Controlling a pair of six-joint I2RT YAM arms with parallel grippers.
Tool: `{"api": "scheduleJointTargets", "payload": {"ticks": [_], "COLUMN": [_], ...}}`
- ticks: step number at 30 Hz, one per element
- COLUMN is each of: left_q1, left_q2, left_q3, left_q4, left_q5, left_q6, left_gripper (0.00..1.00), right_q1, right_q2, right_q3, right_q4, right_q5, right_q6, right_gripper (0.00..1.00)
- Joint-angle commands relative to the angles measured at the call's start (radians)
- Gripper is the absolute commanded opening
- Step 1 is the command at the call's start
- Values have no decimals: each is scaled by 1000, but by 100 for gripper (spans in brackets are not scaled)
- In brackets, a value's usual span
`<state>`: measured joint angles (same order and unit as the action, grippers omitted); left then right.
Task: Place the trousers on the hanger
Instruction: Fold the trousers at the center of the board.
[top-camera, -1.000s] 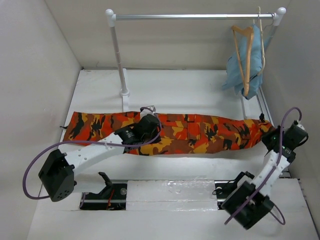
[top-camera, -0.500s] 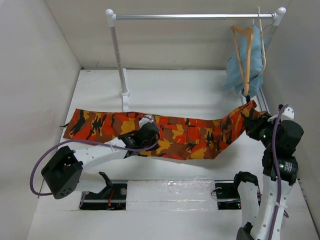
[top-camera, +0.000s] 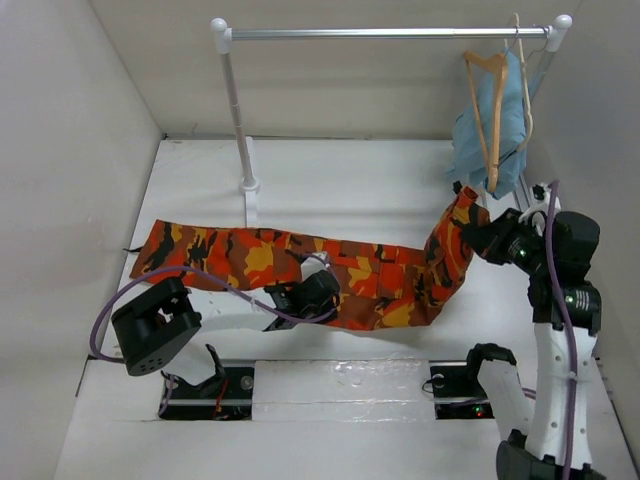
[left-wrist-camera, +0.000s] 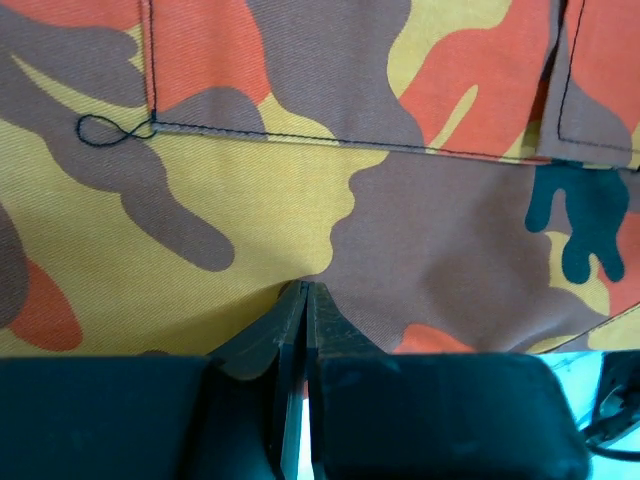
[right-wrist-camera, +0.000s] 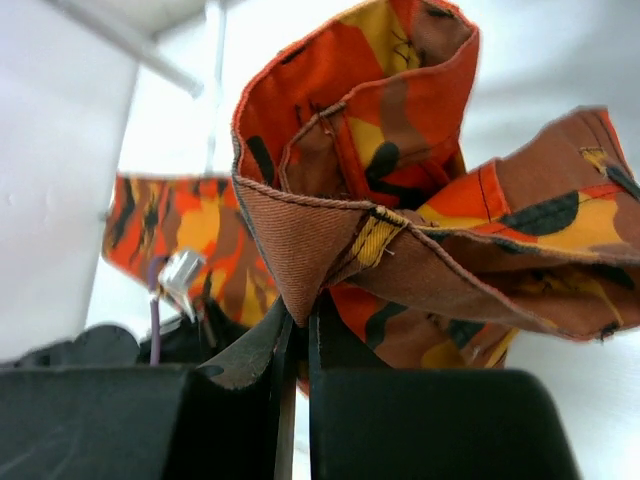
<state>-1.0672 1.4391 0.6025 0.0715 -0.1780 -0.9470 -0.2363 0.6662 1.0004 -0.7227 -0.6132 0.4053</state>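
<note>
The camouflage trousers (top-camera: 250, 255) lie stretched across the table from the left toward the right. Their right end is lifted off the table and folds upward. My right gripper (top-camera: 472, 232) is shut on that raised end, and in the right wrist view a brown fold of the trousers (right-wrist-camera: 400, 150) sits pinched between the right gripper (right-wrist-camera: 300, 312) fingers. My left gripper (top-camera: 325, 290) is shut, its tips resting on the cloth near the middle. In the left wrist view the trousers (left-wrist-camera: 300, 150) fill the frame above the left gripper (left-wrist-camera: 305, 288). The tan wooden hanger (top-camera: 492, 130) hangs at the rail's right end.
A light blue garment (top-camera: 512, 130) hangs behind the hanger, just above and behind the raised trouser end. The metal rail (top-camera: 390, 33) spans the back, and its left post (top-camera: 238, 120) stands just behind the trousers. White walls close in on both sides.
My right gripper has risen and swung back and left with the trousers' end, lifting it off the table. My left gripper has slid nearer and to the right, and the cloth has shifted with it.
</note>
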Motion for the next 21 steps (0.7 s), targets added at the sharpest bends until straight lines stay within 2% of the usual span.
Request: {"api": "scheduleJointTargets", "payload": {"ticks": [1, 3, 6, 11, 13, 14, 15, 16, 17, 18, 19, 21], "left_q1": [-34, -34, -34, -43, -43, -57, -57, -83, -94, -103, -112, -126], "left_q2": [29, 9, -16, 21, 43, 67, 78, 105, 124, 139, 156, 202], "left_q3": [-29, -29, -18, -4, -1, 3, 25, 39, 57, 92, 109, 150], "left_q4": [-18, -36, -53, -59, -55, -46, -44, -42, -45, -50, -59, -58], "left_q5": [-15, -24, -40, -52, -46, -44, -52, -57, -61, -72, -77, -75], "left_q6": [-73, -81, -78, -96, -110, -122, -128, -133, -137, -148, -156, -176], "left_gripper": [0, 0, 0, 0, 0, 0, 0, 0, 0, 0, 0, 0], "right_q1": [95, 156, 166, 175, 288, 357, 525, 616, 699, 756, 802, 802], "right_q2": [58, 90, 136, 200, 246, 266, 326, 363, 406, 445, 508, 529], "right_q3": [174, 242, 336, 282, 302, 363, 403, 441, 484, 588, 624, 633], "right_q4": [74, 48, 43, 75, 104, 121, 124, 118, 96, 69, 48, 74], "right_q5": [-31, -2, -65, -111, -4, 63, 138, 303, 388, 456, 496, 484], "right_q6": [-40, -58, -85, -166, -165, -158, -161, -160, -160, -174, -175, -177], "right_gripper": [0, 0, 0, 0, 0, 0, 0, 0, 0, 0, 0, 0]}}
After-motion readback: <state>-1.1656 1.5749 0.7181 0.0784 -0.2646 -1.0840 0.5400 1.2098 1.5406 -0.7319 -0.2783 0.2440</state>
